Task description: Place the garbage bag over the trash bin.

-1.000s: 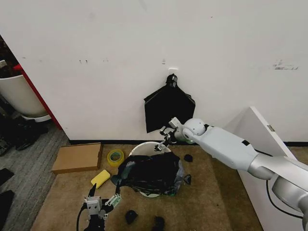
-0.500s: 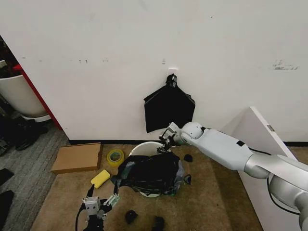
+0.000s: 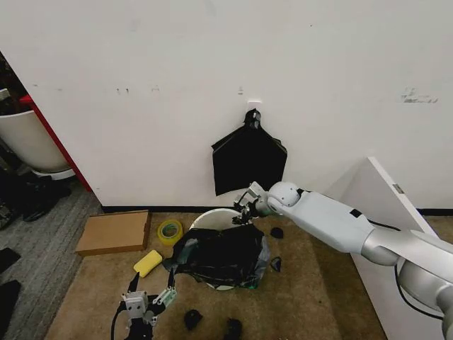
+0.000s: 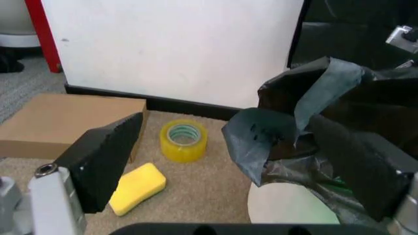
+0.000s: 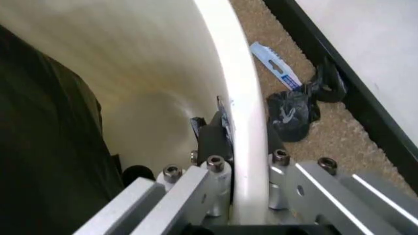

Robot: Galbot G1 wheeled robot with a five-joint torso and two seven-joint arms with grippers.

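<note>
Carpet point(image 3: 92, 290) is lying under everything in the head view, and the trash bin point(image 3: 212, 218) is standing on it close to the wall. The garbage bag point(image 3: 221, 255) is draping over the near part of the bin's mouth, leaving the far arc of white rim bare. The right gripper point(image 3: 245, 207) is reaching to that far rim from the bin's right side. The left gripper point(image 3: 151, 292) is hanging low, in front of the bin and apart from it, fingers spread and holding nothing. A yellow sponge point(image 3: 147, 263), a roll of yellow tape point(image 3: 170, 231) and a flat cardboard box point(image 3: 115, 231) are lying left of the bin. A bunch of black bags point(image 3: 248, 160) is hanging on the wall above the bin.

From the left wrist, the garbage bag point(image 4: 339, 142) is bulging over the bin point(image 4: 294, 215), with sponge point(image 4: 137, 188), tape point(image 4: 183, 139) and box point(image 4: 65, 122) off to the side of the bin.

From the right wrist, the right gripper point(image 5: 242, 166) is clamping the bin's white rim point(image 5: 238, 98), one finger inside, one outside. The bag point(image 5: 46, 147) is draping over part of the bin's mouth. Small black scraps point(image 5: 294, 110) are lying on carpet just outside the bin.
</note>
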